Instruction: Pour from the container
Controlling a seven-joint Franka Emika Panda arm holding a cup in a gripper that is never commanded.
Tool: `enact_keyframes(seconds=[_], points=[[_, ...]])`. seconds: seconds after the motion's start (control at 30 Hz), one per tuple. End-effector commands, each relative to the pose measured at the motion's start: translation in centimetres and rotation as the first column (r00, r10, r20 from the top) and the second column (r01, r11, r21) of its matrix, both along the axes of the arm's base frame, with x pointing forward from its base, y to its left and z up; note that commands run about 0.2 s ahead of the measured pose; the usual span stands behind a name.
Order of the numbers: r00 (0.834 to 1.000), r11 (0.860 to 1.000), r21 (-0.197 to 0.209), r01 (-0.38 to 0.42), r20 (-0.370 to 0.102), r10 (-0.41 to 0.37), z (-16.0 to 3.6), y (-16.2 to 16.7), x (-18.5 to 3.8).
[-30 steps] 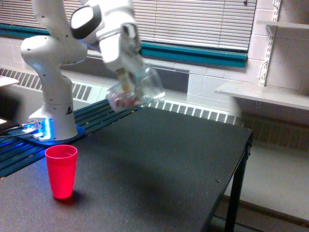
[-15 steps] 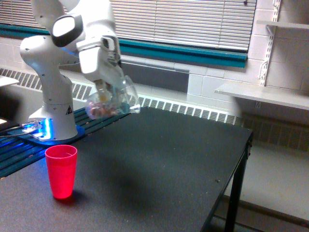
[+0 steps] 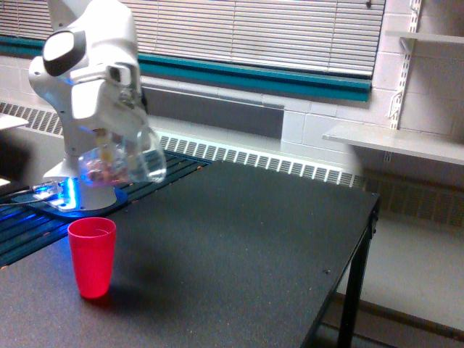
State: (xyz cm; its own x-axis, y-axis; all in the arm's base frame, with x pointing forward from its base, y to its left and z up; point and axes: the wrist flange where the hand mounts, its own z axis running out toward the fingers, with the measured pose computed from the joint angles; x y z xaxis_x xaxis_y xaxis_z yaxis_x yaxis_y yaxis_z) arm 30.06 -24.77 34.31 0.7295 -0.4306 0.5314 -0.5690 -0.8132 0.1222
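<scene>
Holding a clear cup up in the air above a red cup.

At the exterior view's left, a red cup (image 3: 92,257) is seen standing upright on the black table (image 3: 254,246), with its mouth open to the top. Just above it and a little to the right, the container (image 3: 125,163) is held off the table by the gripper (image 3: 109,134). The jaws are closed around the container, though the fingers are blurred. The container is tipped on its side, with its long axis close to level and its wide rim turned to the exterior view's right, away from the red cup. Small reddish bits are seen resting at its closed end. The rim is judged to need turning down over the red cup before anything can be poured in.
</scene>
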Motion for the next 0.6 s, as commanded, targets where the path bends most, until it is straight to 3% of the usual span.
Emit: enact_keyframes(seconds=[0.03, 0.6], points=[[1.0, 1.0, -0.018, 0.005, -0.031, -0.006, -1.0, -1.7, -2.3], [0.992, 0.998, -0.047, 0.052, -0.111, -0.057, -4.0, -5.3, -8.0]])
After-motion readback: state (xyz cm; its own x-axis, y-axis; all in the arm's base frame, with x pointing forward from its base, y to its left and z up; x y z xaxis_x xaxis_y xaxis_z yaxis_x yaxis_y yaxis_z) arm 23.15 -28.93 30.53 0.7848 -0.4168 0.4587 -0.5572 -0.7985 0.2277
